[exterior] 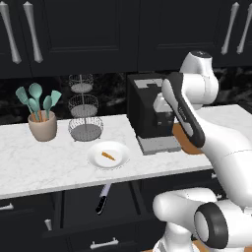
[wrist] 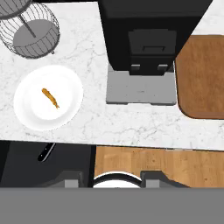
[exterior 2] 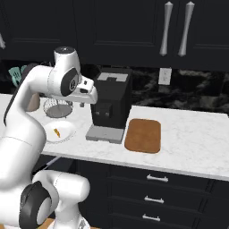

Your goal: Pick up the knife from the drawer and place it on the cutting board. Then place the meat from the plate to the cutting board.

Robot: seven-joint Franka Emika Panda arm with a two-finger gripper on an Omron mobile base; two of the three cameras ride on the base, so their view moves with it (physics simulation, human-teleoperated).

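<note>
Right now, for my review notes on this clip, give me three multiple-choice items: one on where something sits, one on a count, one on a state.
1. Where is the knife?
A. On the cutting board
B. In the open drawer below the counter
C. On the plate

2. How many teal utensils stand in the beige cup?
A. Five
B. One
C. Nine

3. What state is the cutting board in?
A. Bare
B. Holding the meat
C. Holding the knife

Answers:
1 B: the left base view shows the knife lying in the pulled-out drawer.
2 A: five teal heads rise from the cup.
3 A: the board's brown top has nothing on it, and the meat lies on the plate.
</note>
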